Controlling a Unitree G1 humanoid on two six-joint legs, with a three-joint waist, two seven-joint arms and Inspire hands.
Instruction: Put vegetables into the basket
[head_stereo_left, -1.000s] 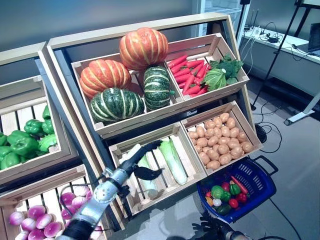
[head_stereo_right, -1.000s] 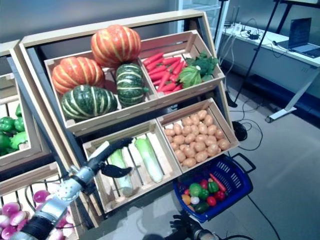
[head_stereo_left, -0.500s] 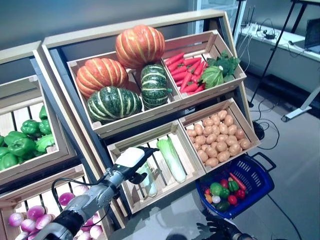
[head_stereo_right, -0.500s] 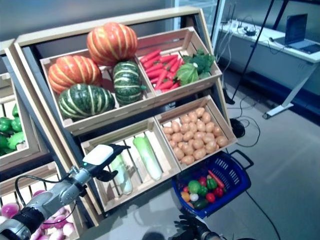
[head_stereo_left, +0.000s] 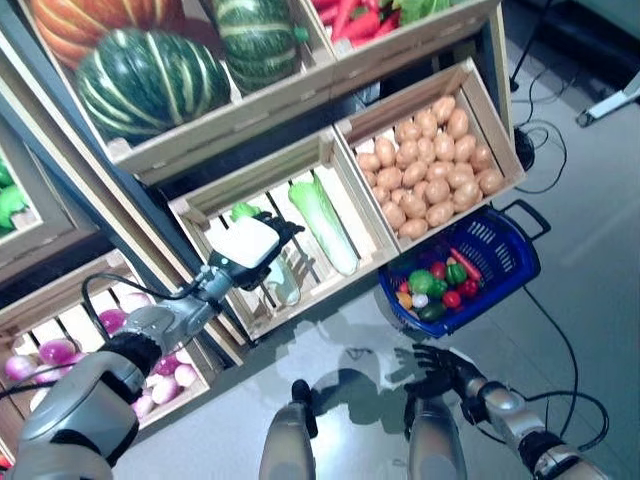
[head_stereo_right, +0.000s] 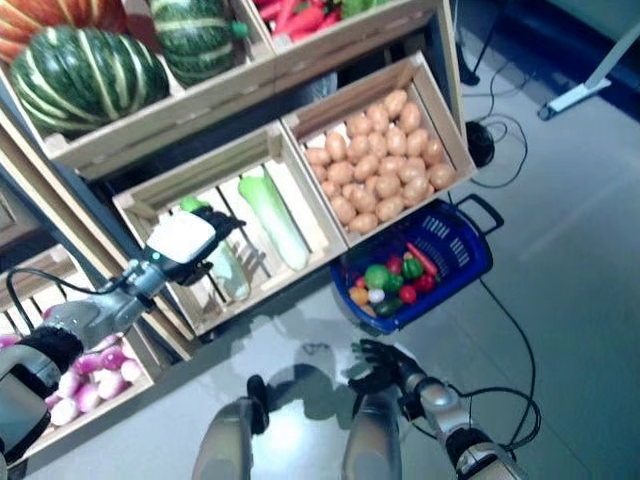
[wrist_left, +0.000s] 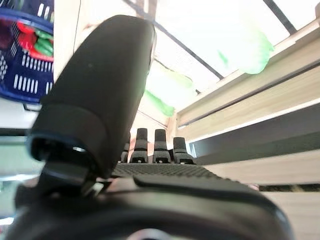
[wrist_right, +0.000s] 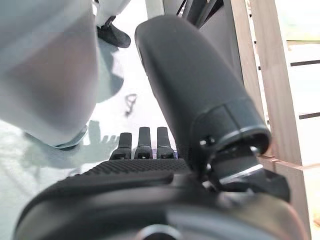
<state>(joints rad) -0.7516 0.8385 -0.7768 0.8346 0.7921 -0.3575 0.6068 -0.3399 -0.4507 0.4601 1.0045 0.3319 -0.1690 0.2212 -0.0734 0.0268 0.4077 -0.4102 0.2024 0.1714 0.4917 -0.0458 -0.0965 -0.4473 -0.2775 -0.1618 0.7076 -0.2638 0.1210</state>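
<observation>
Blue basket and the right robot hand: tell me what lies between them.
Only bare grey floor separates the blue basket from the right robot hand, in both eye views.

Top shelf: the striped round pumpkins (head_stereo_left: 150, 80) sat in a wooden crate, left of the long carrots (head_stereo_left: 350, 18).
Middle crate: the slatted wooden crate (head_stereo_left: 355, 215) held the long leafy cabbage (head_stereo_left: 322, 210), with the left hand (head_stereo_left: 245, 250) reaching inside.
Right crate: the small round potatoes (head_stereo_left: 425, 170) lay right of the cabbage.
Floor: the plastic mesh basket (head_stereo_left: 505, 265) stood below the potatoes, small vegetables (head_stereo_left: 435, 290) inside.
Low left: the round onions (head_stereo_left: 60, 352) lay in a crate.
Near front: the right hand (head_stereo_left: 440, 368) hung below the basket.
</observation>
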